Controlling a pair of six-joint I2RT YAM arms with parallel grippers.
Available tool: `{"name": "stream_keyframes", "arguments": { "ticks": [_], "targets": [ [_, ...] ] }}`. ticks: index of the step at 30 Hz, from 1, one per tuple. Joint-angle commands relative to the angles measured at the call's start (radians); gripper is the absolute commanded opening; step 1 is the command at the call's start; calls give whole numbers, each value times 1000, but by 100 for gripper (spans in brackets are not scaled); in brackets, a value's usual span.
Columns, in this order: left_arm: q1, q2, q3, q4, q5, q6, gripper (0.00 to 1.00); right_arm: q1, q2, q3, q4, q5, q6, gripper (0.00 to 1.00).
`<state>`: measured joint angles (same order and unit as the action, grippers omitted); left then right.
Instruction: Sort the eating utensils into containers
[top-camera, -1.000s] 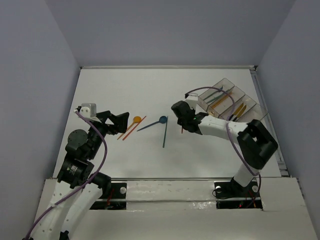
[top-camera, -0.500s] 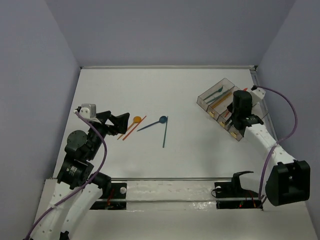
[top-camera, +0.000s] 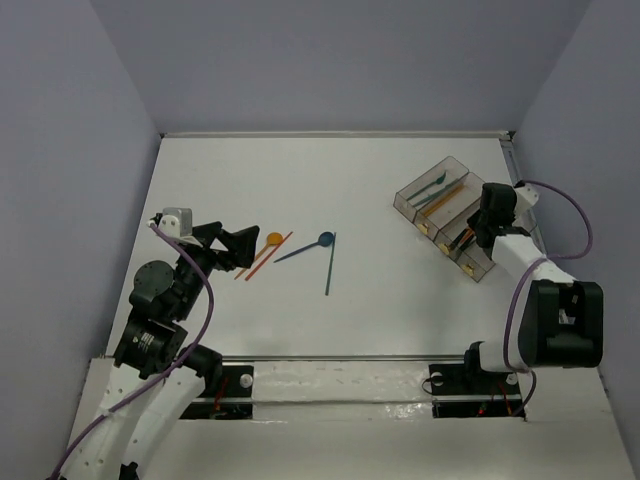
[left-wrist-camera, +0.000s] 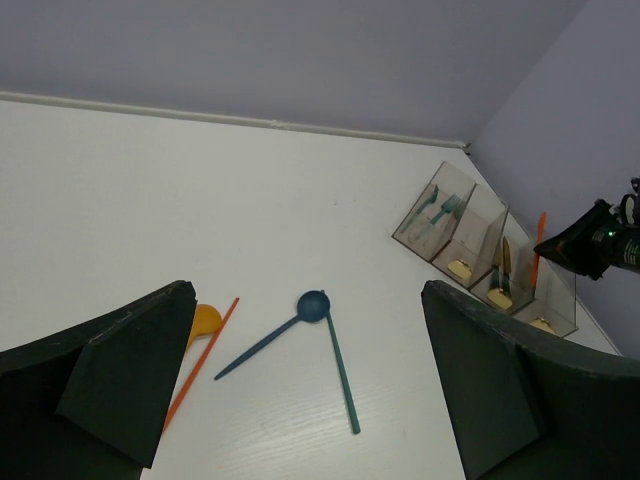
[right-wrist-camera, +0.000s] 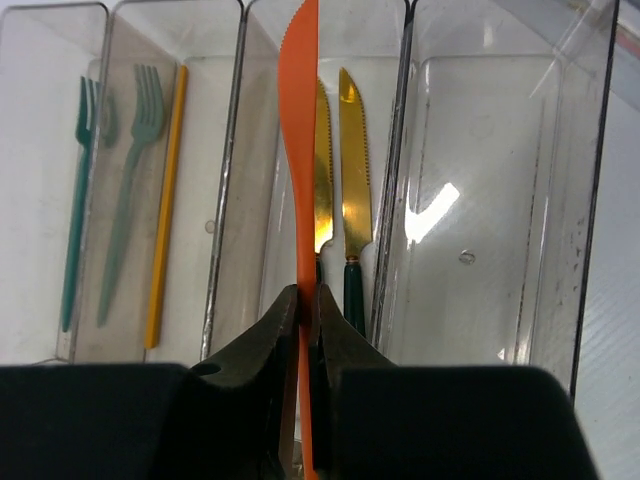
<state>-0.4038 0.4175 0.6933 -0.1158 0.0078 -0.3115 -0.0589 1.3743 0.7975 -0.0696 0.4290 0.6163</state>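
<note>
Right gripper (right-wrist-camera: 303, 298) is nearly closed, pinching the orange knife (right-wrist-camera: 300, 150) by its handle. The blade sticks straight out ahead of the fingers.

Key relation: the knife's long axis runs parallel to the dividers of the clear divided tray (right-wrist-camera: 398, 170). It sits over the tray's third bin counted from the fork end, the one with two gold-bladed knives (right-wrist-camera: 350, 170). The blade overlaps the left gold knife and sits nearer that bin's fork-side wall than its other wall. Can't tell how high it is above the bin floor.

My read: same type of utensil and axis already lined up, so the next move is just lower and release, no yaw needed. The risk is the tip catching the fork-side divider. The teal forks (right-wrist-camera: 130, 180) are in the end bin on that side.

Left gripper (left-wrist-camera: 310, 375) is wide open, holding nothing, and well away from the tray. Loose pieces lie just ahead of it: blue spoon (left-wrist-camera: 270, 335), teal stick (left-wrist-camera: 340, 365) and orange spoon (left-wrist-camera: 205, 322). The left arm is much nearer to those than the right.
</note>
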Motion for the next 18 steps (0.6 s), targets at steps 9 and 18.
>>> {"name": "stream_keyframes", "arguments": {
  "ticks": [9,18],
  "targets": [
    [5,15,-11,53,23,9,99,-9,-33,16,100,-97,-35,67],
    [5,18,-12,57,21,9,99,405,-75,-21,163,-76,-56,67]
  ]
}}
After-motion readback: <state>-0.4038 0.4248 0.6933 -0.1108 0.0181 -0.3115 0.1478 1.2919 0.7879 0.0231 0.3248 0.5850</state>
